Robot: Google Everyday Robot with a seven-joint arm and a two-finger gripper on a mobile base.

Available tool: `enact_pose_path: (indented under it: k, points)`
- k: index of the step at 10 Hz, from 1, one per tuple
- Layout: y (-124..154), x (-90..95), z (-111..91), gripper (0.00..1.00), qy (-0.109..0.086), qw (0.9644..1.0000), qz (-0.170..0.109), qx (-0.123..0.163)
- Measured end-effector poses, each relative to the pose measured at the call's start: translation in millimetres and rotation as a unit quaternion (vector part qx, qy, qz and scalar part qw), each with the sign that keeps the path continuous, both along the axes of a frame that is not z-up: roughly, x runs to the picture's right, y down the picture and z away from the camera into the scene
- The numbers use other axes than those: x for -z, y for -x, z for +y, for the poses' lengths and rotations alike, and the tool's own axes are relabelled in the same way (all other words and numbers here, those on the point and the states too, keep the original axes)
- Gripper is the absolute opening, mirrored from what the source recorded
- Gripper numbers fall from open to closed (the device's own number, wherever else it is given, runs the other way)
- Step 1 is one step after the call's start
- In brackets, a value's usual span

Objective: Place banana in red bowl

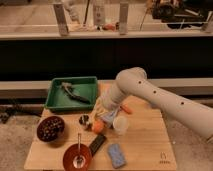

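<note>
As the gripper [106,113] hung beside the white cup [120,124], jaws closed, we feared toppling it short of the red bowl [69,151].

Counting now: one desk [145,150], and two bowls on it, one red bowl [65,156] and one maroon bowl [39,130] of dark berries. One green tray [51,98]. One orange ball [97,126], one white cup [120,125], one blue sponge [116,155], one black block [96,144], one orange carrot piece [127,109]. One arm [150,95] with one gripper [103,115], closed, high over the desk between tray and cup.
</note>
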State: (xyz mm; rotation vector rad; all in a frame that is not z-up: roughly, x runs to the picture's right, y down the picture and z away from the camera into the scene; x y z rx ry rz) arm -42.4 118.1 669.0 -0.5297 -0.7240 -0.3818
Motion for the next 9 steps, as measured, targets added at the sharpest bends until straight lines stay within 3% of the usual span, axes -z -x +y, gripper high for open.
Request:
enact_pose_path:
  k: [2,4,7,9]
  points:
    - [9,11.7,24,0.0,0.01,0.9986,-0.032,0.041]
    - [15,11.2,62,0.0,0.012,0.9955,-0.049,0.081]
    - [36,19.7,94,0.0,-0.007,0.9893,-0.078,0.123]
    - [49,37.6,115,0.0,-0.023,0.9819,-0.109,0.153]
